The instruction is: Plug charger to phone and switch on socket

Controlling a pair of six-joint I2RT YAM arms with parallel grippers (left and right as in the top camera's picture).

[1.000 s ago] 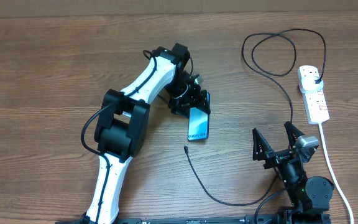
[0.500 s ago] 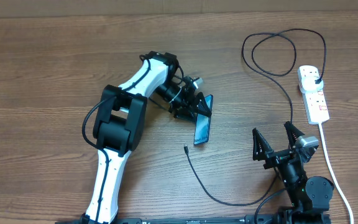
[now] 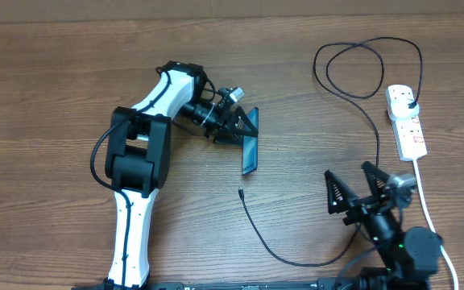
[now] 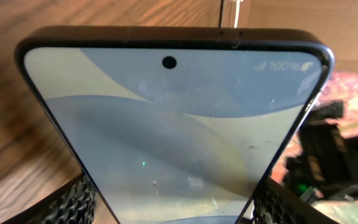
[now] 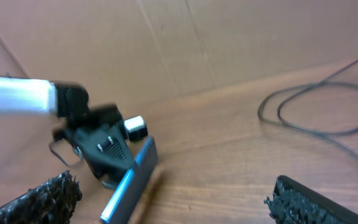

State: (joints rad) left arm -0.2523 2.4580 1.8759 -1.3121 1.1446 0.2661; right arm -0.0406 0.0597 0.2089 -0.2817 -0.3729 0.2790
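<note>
Lab: 2 robot arms [image 3: 147, 137] at wooden table [image 3: 47, 72], cardboard backdrop [image 5: 241, 37].

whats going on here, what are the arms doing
The left gripper is clamped on the phone and holds it tipped up on edge, screen lit. The right gripper is moving, open and empty, at the front right of the table. The charger lies on the wood with its connector tip loose near the phone, not plugged in. Its black plug sits in the socket at the right.

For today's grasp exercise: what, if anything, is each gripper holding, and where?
Left gripper holds the phone by its two long edges; right gripper holds nothing.
</note>
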